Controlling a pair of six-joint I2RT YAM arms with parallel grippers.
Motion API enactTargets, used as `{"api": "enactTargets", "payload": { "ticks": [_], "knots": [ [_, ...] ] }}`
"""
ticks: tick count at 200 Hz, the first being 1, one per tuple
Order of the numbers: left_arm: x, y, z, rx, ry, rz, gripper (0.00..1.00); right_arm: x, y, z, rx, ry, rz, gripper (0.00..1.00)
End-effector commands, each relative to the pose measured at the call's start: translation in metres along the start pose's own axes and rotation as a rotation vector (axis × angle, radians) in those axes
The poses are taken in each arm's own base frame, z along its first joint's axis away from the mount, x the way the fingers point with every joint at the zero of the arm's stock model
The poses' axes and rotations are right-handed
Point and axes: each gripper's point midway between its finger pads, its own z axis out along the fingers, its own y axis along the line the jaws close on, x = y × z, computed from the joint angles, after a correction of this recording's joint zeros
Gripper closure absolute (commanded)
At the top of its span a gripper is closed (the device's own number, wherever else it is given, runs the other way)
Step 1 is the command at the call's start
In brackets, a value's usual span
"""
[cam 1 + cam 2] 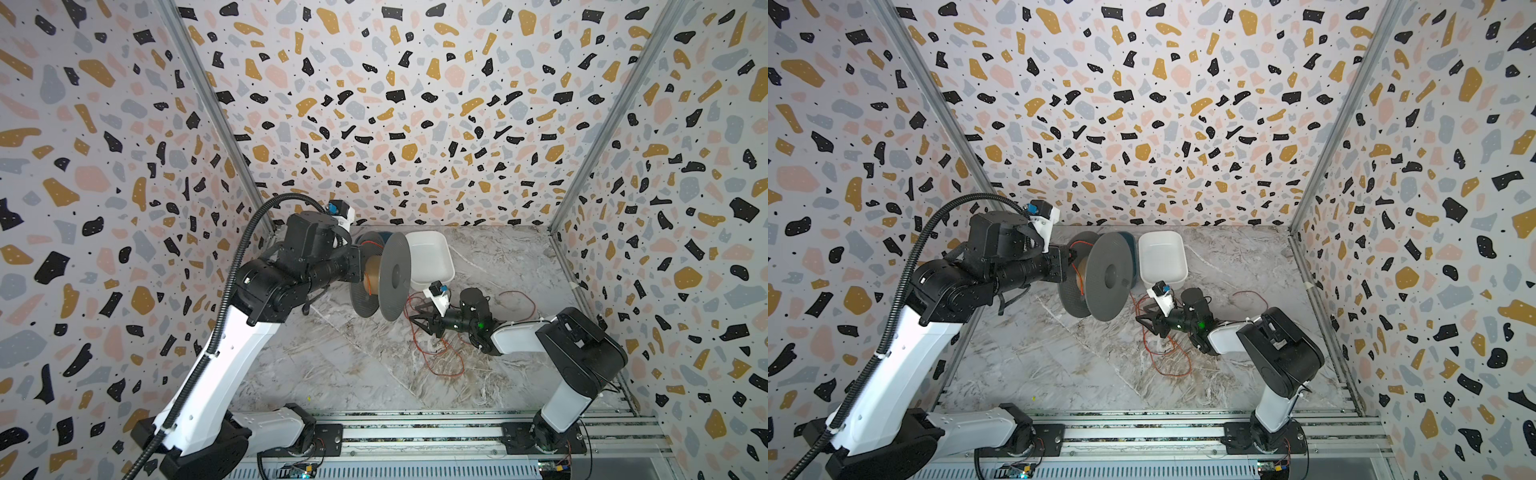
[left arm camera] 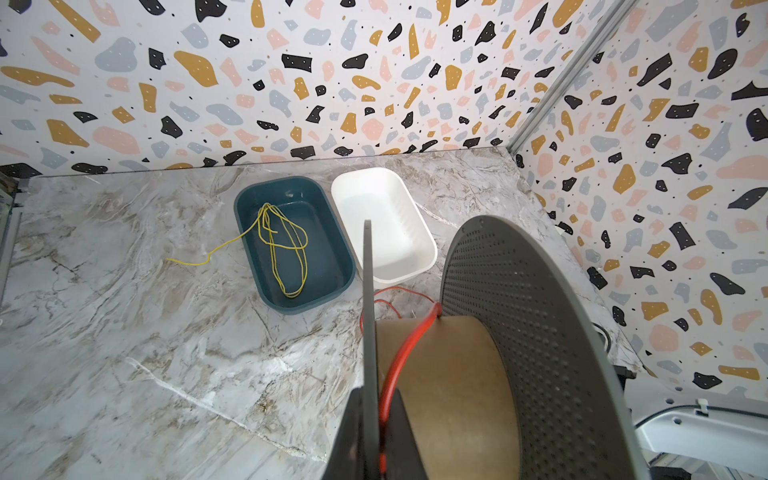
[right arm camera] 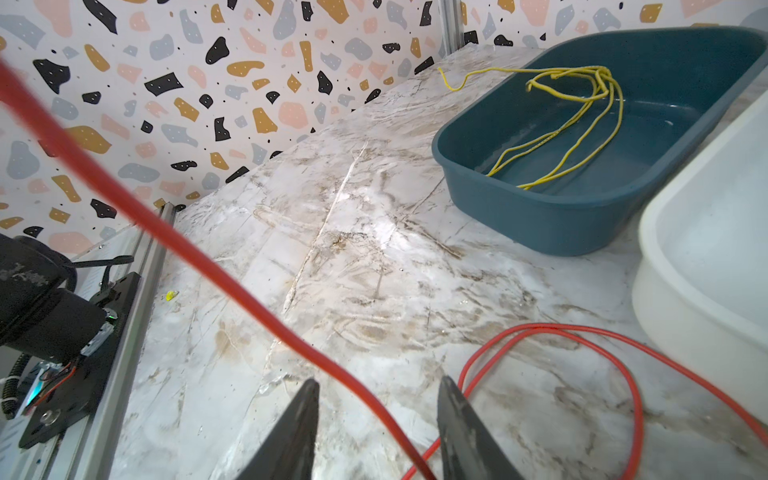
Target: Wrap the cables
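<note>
1. Two grippers to watch: your left gripper is clamped on the near flange of the grey spool, holding it off the tabletop toward the back edge, near the white bin.
2. Your right gripper has its jaws apart. The red cable runs loose between them, and is not yet gripped.
3. Barely a turn of cable sits on the cardboard core. The rest sprawls in loops mid-tabletop, toward the right edge.
4. Close late and the strand could slip out. Pull hard and those loops may snag, or the spool may twist in that thin edge grip.
</note>
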Motion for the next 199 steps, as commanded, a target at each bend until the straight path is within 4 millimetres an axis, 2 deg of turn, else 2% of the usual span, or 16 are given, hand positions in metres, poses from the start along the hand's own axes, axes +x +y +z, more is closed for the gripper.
{"api": "enactTargets", "payload": {
  "ticks": [1,27,47,104,149,199],
  "knots": [
    [-0.038,-0.006,-0.016,0.021,-0.138,-0.016,1.0,-0.013,0.006,-0.004,0.01,-0.041,-0.051,0.54],
    [-0.04,-0.001,-0.017,-0.008,-0.145,-0.011,1.0,-0.009,0.008,-0.008,0.02,-0.05,-0.059,0.56],
    [-0.04,-0.001,-0.016,-0.007,-0.145,-0.013,1.0,-0.005,0.009,-0.009,0.021,-0.043,-0.061,0.61],
    [-0.044,0.005,-0.009,-0.023,-0.158,-0.045,1.0,-0.007,0.013,-0.01,0.058,-0.039,-0.088,1.0],
    [-0.051,0.013,-0.008,-0.036,-0.188,-0.08,1.0,-0.004,0.018,-0.006,0.082,-0.023,-0.109,1.0],
    [-0.056,0.026,-0.008,-0.062,-0.22,-0.116,1.0,-0.01,0.025,-0.001,0.096,-0.028,-0.141,1.0]
  ]
}}
